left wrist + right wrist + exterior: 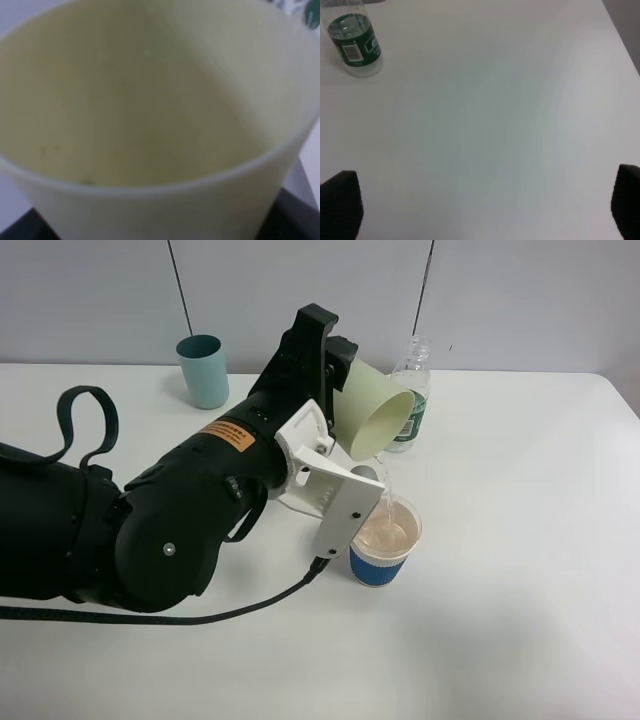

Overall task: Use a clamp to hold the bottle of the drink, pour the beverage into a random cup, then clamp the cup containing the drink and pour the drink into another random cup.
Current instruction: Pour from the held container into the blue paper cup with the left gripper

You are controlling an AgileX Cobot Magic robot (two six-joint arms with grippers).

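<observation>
Yellow-green cup (375,412) tipped, liquid (385,502) streaming into blue-banded cup (384,545).

High overview, wrist close-ups, bottle (410,400) shared

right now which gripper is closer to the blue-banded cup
Left. The left gripper tilts the yellow cup just above the blue-banded cup; the right gripper is over bare table.

bottle (412,400) partly hidden behind tilted cup (372,410).
</observation>
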